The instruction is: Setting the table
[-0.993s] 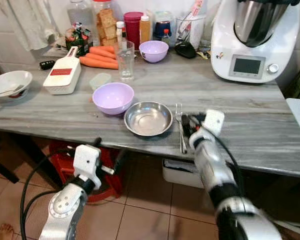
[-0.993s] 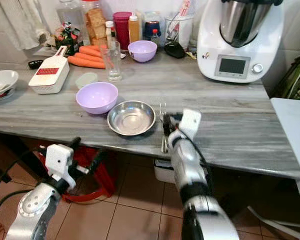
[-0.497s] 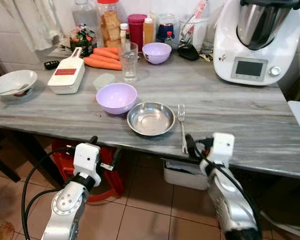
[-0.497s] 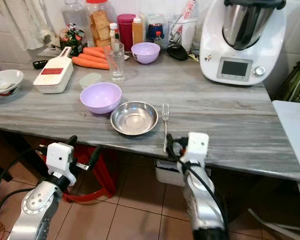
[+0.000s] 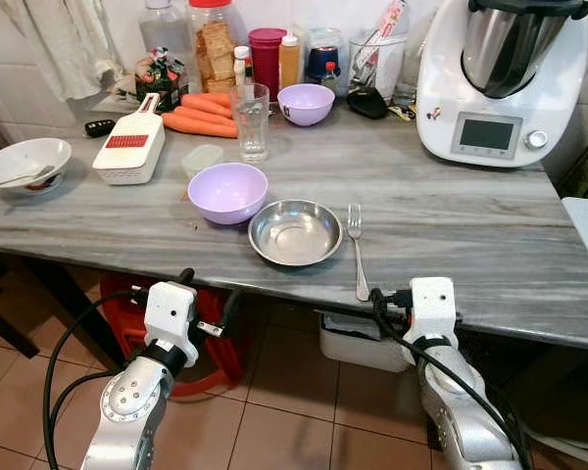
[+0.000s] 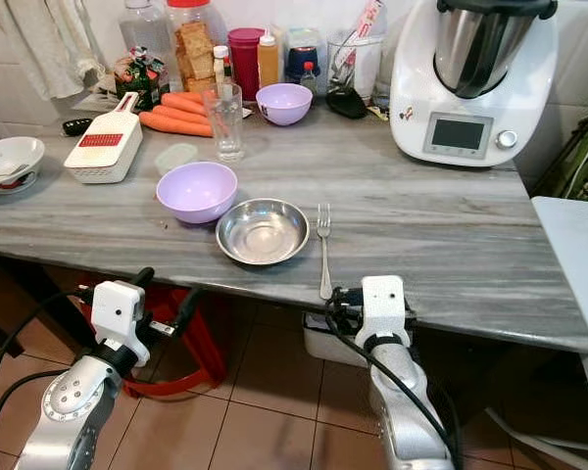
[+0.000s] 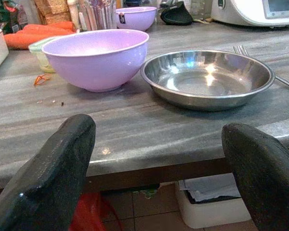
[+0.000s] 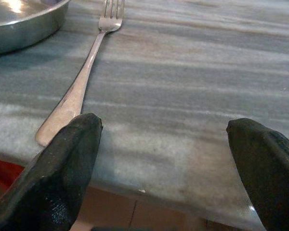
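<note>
Fork point(image 5: 357, 249) laid flat on worktop point(image 5: 490, 245) just ahead of right claw point(image 8: 164, 159), beside steel plate point(image 5: 295, 232) as place setting. Right claw held open, empty, below worktop edge. Left claw point(image 7: 154, 163) open, empty, facing purple bowl point(image 7: 96, 57).

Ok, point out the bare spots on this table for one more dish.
Widest bare stretch: right of the fork, in front of the white kitchen machine. Smaller patch: front-left edge, before the grater. Crowded along the back wall around the carrots and jars.
</note>
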{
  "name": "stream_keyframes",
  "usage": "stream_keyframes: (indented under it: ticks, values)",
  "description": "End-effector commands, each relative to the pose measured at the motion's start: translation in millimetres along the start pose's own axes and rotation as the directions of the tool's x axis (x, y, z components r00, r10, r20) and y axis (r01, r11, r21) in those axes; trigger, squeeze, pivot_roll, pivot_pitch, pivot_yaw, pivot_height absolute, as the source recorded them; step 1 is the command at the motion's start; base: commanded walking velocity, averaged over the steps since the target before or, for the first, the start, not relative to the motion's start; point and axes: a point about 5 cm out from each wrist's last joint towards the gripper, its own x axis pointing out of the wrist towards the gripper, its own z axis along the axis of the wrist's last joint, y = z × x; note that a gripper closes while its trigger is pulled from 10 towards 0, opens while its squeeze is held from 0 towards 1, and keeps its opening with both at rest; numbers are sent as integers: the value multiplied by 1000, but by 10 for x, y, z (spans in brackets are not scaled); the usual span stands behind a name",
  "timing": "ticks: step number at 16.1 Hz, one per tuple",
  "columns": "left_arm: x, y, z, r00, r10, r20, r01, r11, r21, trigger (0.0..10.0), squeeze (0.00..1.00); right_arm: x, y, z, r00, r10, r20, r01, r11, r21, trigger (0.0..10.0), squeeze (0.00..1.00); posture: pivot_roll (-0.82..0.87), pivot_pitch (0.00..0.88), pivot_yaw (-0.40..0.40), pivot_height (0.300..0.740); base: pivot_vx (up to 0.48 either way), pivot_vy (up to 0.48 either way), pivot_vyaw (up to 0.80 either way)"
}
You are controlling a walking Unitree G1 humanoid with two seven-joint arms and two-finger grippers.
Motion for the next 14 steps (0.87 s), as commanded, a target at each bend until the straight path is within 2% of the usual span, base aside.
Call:
stream_keyframes:
  ticks: [1,6,14]
  values:
    - [-23,10,8,1000,-7,-5,7,1000,-1,10000,0,-20,9,14,1000,-6,-12,6,1000,-2,10000,1000,36,0,14,740,0,0,0]
    - [-23,7,-2,1000,-15,-13,15,1000,-5,10000,0,2,22,-23,999,1,-52,0,1000,22,10000,1000,34,0,18,740,0,0,0]
    - [-33,-14,-12,999,-36,-18,36,999,-23,10000,0,170,195,61,996,74,-52,-73,997,14,10000,1000,44,0,14,740,0,0,0]
